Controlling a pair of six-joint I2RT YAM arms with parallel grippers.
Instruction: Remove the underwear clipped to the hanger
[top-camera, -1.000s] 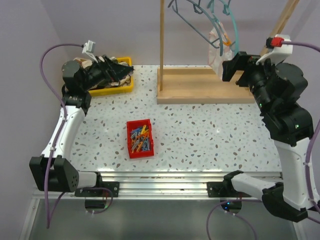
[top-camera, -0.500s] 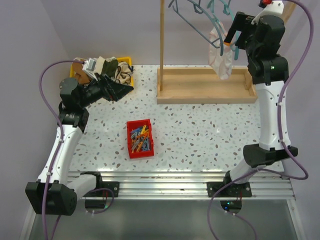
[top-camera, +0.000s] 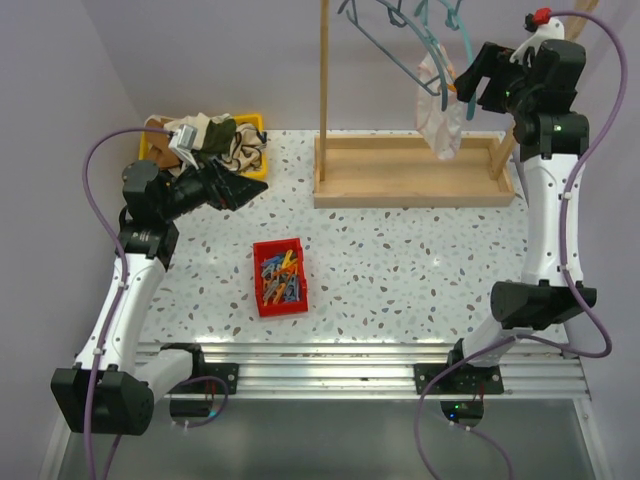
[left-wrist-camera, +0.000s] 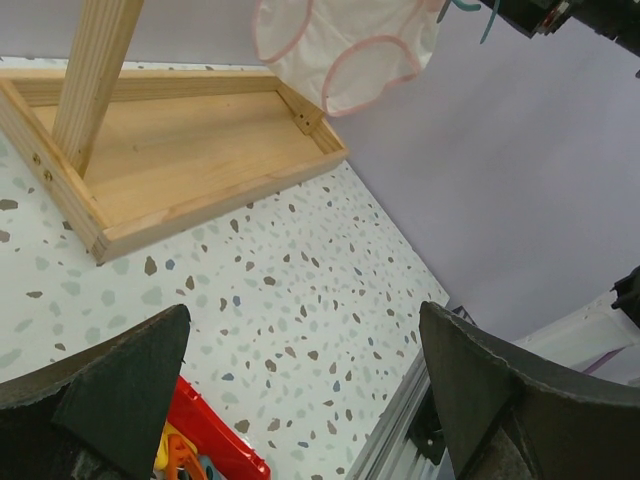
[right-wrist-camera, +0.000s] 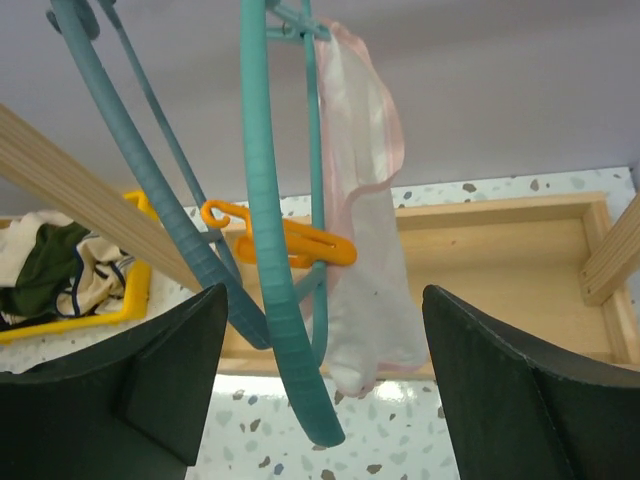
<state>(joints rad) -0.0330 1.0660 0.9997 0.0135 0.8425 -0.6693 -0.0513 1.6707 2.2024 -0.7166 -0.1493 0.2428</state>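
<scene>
A white, pink-trimmed underwear (top-camera: 441, 112) hangs from a teal hanger (top-camera: 464, 45) on the wooden rack, held by an orange clip (right-wrist-camera: 292, 240). My right gripper (top-camera: 468, 80) is open and empty, raised just right of the underwear (right-wrist-camera: 371, 280); in the right wrist view the teal hanger (right-wrist-camera: 266, 210) and the cloth lie between its spread jaws. The underwear also shows in the left wrist view (left-wrist-camera: 345, 45). A beige, black-trimmed underwear (top-camera: 228, 140) lies in the yellow bin. My left gripper (top-camera: 246, 186) is open and empty, just in front of that bin.
The wooden rack has a tray base (top-camera: 400, 182) and an upright post (top-camera: 323, 70). A second grey-blue hanger (top-camera: 385, 45) hangs left of the teal one. A red bin of clips (top-camera: 278, 277) sits mid-table. The yellow bin (top-camera: 254, 124) is at the back left.
My right arm has come down a little and brought its open gripper beside the hanging underwear. My left gripper has drawn back from high above the yellow bin, leaving the clothes in it.
</scene>
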